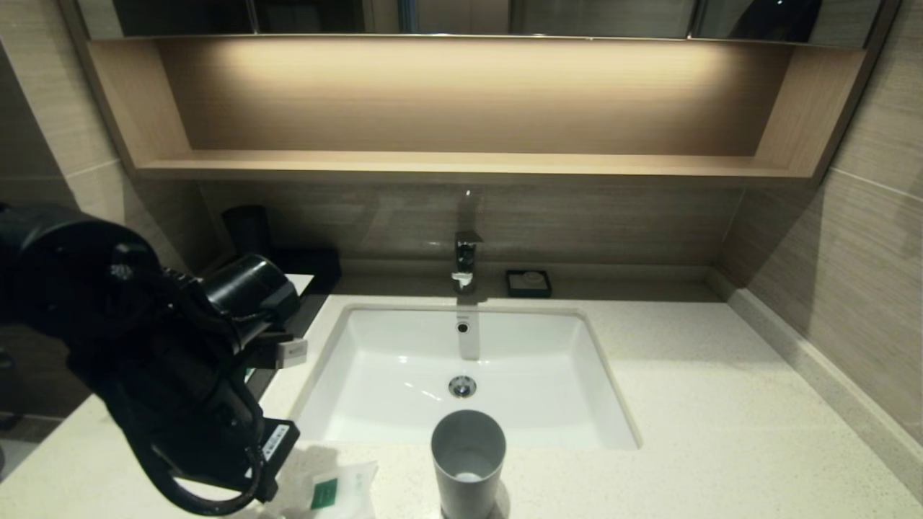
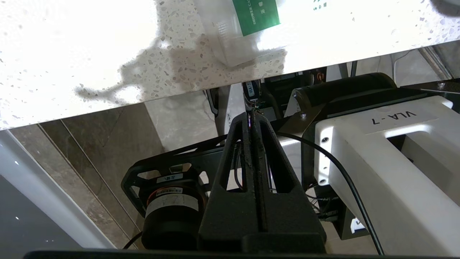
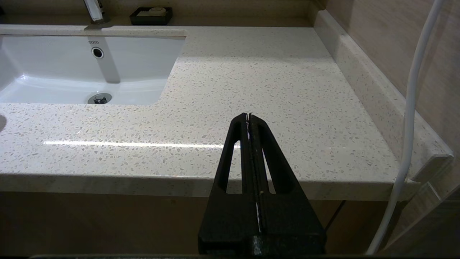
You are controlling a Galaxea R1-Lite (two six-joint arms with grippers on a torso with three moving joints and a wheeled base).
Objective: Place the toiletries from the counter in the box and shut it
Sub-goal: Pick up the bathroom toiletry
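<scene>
Nearby, packet (image 1: 333, 491) beside cup (image 1: 467, 461)

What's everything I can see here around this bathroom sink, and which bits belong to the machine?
Packets: at least one in view, translucent white with a green label, at the counter's front edge left of the cup.
Cup: one, grey, upright at the front edge before the sink.
Sink: one, white, sunk into the counter.
Counter: one, pale speckled stone.
Tap: one, chrome, behind the sink.
Soap dish: one, black, right of the tap.
Box: one, black with a white top, back left, mostly hidden by the arm.
Shelf: one, light wood, on the wall.
Left gripper: black, shut, empty, off the counter's front edge.
Right gripper: black, shut, empty, before the counter's right part.
</scene>
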